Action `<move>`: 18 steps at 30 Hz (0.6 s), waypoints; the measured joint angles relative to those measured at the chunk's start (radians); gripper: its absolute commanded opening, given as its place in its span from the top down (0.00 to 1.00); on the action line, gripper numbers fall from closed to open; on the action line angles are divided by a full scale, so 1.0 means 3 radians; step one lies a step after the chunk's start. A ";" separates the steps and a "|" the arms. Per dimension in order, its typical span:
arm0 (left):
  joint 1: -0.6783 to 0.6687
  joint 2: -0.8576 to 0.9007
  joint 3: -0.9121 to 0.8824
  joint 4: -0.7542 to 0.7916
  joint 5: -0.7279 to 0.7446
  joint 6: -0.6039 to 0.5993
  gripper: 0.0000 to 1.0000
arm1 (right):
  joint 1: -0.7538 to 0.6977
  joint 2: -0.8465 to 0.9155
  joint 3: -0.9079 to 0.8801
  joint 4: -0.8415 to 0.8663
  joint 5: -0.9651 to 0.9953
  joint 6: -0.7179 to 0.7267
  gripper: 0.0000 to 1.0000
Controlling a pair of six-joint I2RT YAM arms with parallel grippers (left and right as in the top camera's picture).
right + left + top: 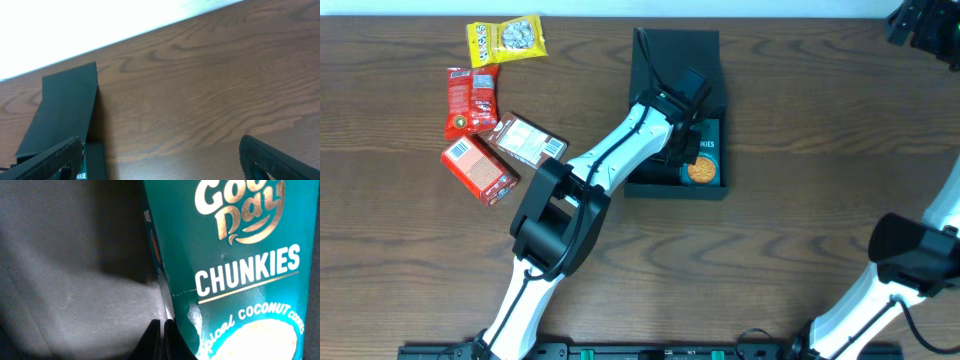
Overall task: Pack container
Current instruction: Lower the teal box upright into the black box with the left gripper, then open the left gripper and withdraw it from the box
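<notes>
The container point(650, 60) is a dark square box in the middle of the table, its flap lid standing open at the back. A teal Chunkies carton point(703, 160) lies inside at the front right and fills the right half of the left wrist view point(235, 270). My left gripper point(161, 335) is down inside the box. Its fingers are pressed together with nothing between them, right beside the carton's left edge, over the grey box floor point(75, 290). My right gripper point(165, 165) is wide open and empty above bare table, right of the box point(65, 110).
Loose snacks lie at the left of the table: a yellow pack point(506, 40), red packs point(470, 100), a brown carton point(528, 140) and a red carton point(478, 170). The right arm's end point(925, 25) sits at the far right corner.
</notes>
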 measured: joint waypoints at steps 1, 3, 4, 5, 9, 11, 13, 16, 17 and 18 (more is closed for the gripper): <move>-0.0001 0.0000 0.0000 -0.0003 0.0008 0.0001 0.94 | 0.0000 0.0000 0.0000 0.0000 0.0000 0.0000 0.01; 0.0000 0.0000 0.0000 -0.0041 0.0008 0.0000 0.94 | 0.0000 0.0000 0.0000 0.0000 -0.0001 0.0000 0.01; 0.0004 0.0000 0.0000 -0.0075 0.0006 0.0001 0.94 | 0.0000 0.0000 0.0000 0.0001 -0.0009 0.0000 0.01; 0.0011 0.0000 0.0001 -0.0122 -0.0006 0.0000 0.94 | 0.0000 0.0000 -0.0001 0.0001 -0.0038 0.0000 0.01; 0.0098 0.0000 0.0211 -0.0347 -0.0168 0.0000 0.94 | 0.0000 0.0000 -0.0001 0.0045 -0.0306 -0.0001 0.01; 0.0167 -0.0013 0.0492 -0.0429 -0.0324 0.0001 0.94 | 0.0009 0.0000 0.0000 0.0095 -0.0528 -0.0004 0.05; 0.0230 -0.0078 0.0786 -0.0436 -0.0551 0.0015 0.94 | 0.0033 0.0000 -0.0001 0.0168 -0.0782 -0.0011 0.07; 0.0346 -0.0318 0.1100 -0.0361 -0.1083 0.0078 0.94 | 0.0170 -0.0001 -0.0001 0.0365 -0.1282 0.0006 0.07; 0.0390 -0.0421 0.1160 -0.0319 -0.1259 0.0092 0.94 | 0.0245 -0.0003 -0.0001 0.0460 -0.1423 0.0045 0.06; 0.0462 -0.0526 0.1205 -0.0289 -0.1408 0.0099 0.94 | 0.0340 -0.0006 -0.0004 0.0584 -0.1551 0.0100 0.05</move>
